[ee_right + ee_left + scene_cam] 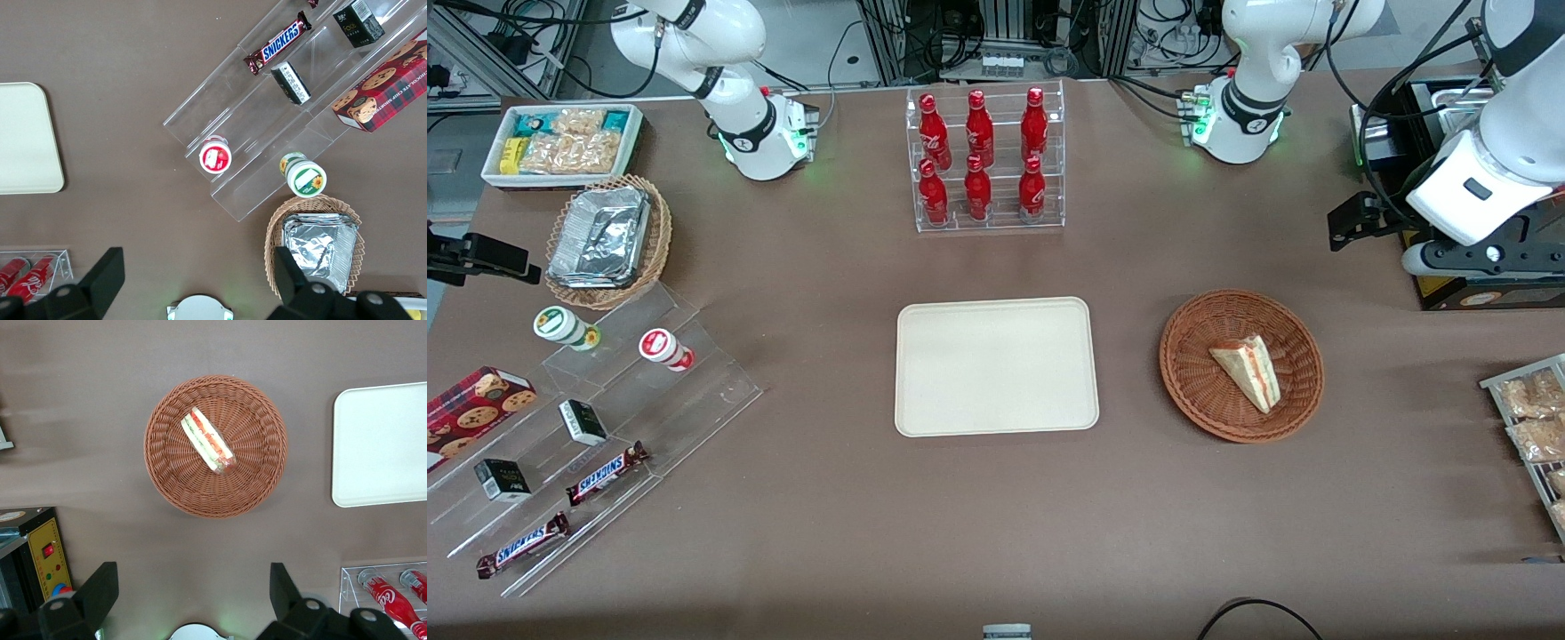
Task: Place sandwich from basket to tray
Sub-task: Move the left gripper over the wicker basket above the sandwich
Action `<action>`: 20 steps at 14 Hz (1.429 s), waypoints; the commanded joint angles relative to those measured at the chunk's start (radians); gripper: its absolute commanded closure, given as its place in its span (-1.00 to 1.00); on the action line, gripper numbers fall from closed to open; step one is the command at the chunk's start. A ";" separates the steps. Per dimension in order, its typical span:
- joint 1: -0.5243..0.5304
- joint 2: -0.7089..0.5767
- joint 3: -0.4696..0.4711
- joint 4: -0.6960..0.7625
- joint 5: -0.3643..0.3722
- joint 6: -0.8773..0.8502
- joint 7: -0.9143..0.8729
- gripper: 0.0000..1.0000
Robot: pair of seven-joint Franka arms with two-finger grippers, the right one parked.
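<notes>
In the basket (1240, 364) the sandwich (1249, 371) lies on its side near the middle, filling edge exposed in the wrist view, so it looks easy to pinch across the bread faces. The bare tray (996, 366) sits just beside the basket on the brown surface (996, 516), a short carry. The claw (190, 600) hangs high above, toward the working arm's end, spread wide and holding nothing.

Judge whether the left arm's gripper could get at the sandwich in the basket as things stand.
Probably yes. The gripper hangs open, high above the table beside the basket; the sandwich lies alone in it, uncovered, with nothing between.
</notes>
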State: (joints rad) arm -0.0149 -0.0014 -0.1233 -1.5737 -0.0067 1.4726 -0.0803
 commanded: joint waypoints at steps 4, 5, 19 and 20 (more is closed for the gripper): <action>0.010 0.018 -0.005 -0.015 -0.015 -0.017 0.017 -1.00; 0.009 0.027 -0.006 -0.031 -0.018 -0.012 0.017 -1.00; -0.002 -0.038 -0.009 -0.613 -0.012 0.673 -0.053 -1.00; -0.002 -0.038 -0.010 -0.646 -0.012 0.736 -0.084 -1.00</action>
State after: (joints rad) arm -0.0168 0.0104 -0.1301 -2.1218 -0.0081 2.1077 -0.1124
